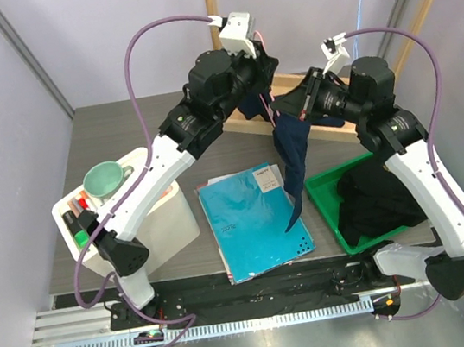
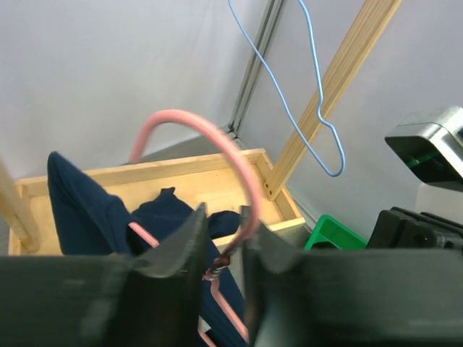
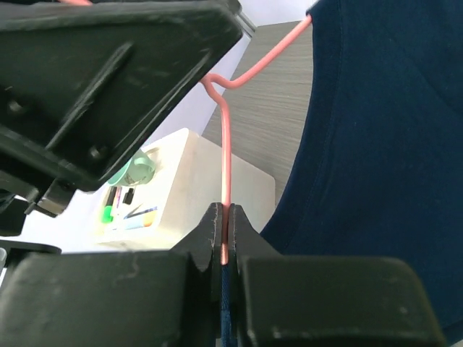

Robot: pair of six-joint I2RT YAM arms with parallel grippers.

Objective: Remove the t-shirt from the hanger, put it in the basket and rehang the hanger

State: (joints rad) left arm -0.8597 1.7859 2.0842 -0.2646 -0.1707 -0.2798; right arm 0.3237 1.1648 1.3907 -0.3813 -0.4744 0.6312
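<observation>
Was closing on the hanger point(image 2: 252, 195) at its twisted neck with the left claw point(image 2: 221, 256), not yet pressed in on the wire. Pinched a straight run of the same pink wire in the right claw point(image 3: 224, 235), pressed together, apparently with a fold of the t-shirt point(image 3: 376, 144) caught in the pinch below the wire. Held both claws raised above the desk point(image 1: 122, 142), just beside each other, in front of a wooden tray point(image 1: 331, 132).

Judged as mid-step: hanger lifted and secured only on the right so far, garment not yet off. Judged the next move to call for holding the neck fixed on the left, letting go of the wire on the right, regripping cloth alone, and drawing it down and away along the hanger arm far enough to free the collar. Judged a risk of dragging hanger and cloth together with wire left in the pinch.

Found the t-shirt dark navy and limp, bunched on the hanger and draped down in a narrow twisted strand, lowest tip over a teal folder point(image 1: 252, 218) on the desk. Could not tell contact with the folder. Noted a green bin point(image 1: 323, 199) of dark clothing to the right, apart from the shirt.
</observation>
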